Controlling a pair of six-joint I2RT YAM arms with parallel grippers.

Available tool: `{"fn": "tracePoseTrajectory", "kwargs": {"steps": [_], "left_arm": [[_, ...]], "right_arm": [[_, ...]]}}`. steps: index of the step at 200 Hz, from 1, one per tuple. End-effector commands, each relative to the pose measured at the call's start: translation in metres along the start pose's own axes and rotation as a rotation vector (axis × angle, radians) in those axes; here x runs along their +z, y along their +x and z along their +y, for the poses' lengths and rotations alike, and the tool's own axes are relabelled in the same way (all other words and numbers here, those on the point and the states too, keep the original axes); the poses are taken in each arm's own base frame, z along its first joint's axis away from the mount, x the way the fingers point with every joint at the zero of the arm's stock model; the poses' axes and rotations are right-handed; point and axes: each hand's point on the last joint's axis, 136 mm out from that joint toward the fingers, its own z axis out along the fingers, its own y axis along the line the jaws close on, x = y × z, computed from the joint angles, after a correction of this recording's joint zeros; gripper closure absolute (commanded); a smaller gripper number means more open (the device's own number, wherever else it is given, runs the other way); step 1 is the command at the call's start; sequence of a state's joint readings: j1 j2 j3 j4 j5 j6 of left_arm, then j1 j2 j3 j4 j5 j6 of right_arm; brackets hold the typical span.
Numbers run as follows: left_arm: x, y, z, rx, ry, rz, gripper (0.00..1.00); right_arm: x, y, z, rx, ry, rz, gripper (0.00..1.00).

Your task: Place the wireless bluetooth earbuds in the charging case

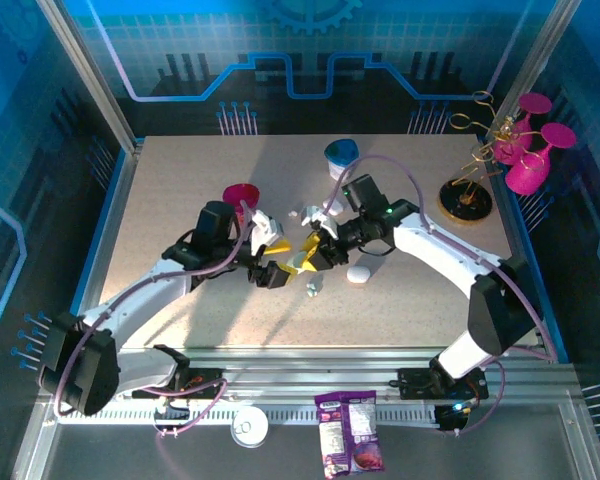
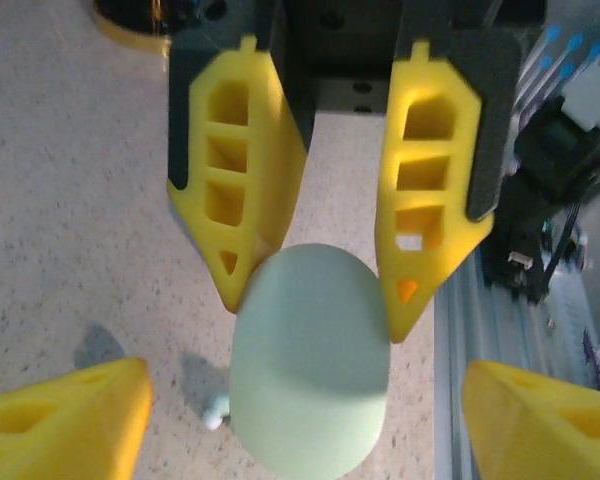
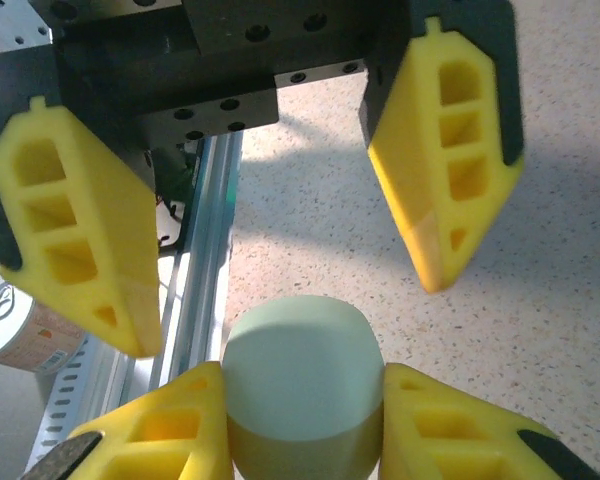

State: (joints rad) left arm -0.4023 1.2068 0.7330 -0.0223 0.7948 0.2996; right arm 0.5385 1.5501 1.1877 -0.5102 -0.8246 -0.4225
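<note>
In the left wrist view, the bottom edge cuts off the left gripper [image 2: 305, 365], leaving you just two yellow finger ends in the corners. A tiny pale earbud [image 2: 216, 411] peeks out from behind the pale green case [image 2: 310, 360], which hides most of it. In the right wrist view, the right gripper [image 3: 302, 375] covers the case's flanks with its fingers, and the case's lower part runs off the frame. A white container [image 3: 8, 325] is cut by the left edge. From above, the pale specks [image 1: 311, 287] below the crowded yellow fingers are too small for you to tell apart.
</note>
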Motion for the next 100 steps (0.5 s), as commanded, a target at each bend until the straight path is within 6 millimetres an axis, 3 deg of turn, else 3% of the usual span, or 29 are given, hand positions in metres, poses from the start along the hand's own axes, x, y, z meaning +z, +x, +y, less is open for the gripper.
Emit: {"fn": "tracePoseTrajectory", "kwargs": {"steps": [1,56,85,100], "left_arm": [[-0.009,-0.038,-0.011,0.081,0.014,-0.193,0.11],[-0.040,-0.087,-0.018,0.119,-0.042,-0.538,0.03],[-0.043,-0.102,-0.022,0.064,0.004,-0.629,0.04],[-0.035,-0.101,-0.031,0.097,0.040,-0.641,0.07]], "right_arm": [[-0.025,-0.031,0.006,-0.018,0.027,-0.128,0.74],[-0.077,-0.073,0.031,-0.022,0.021,-0.420,0.73],[-0.095,-0.091,0.051,-0.060,0.006,-0.522,0.73],[-0.101,-0.098,0.057,-0.064,0.004,-0.562,0.73]]}}
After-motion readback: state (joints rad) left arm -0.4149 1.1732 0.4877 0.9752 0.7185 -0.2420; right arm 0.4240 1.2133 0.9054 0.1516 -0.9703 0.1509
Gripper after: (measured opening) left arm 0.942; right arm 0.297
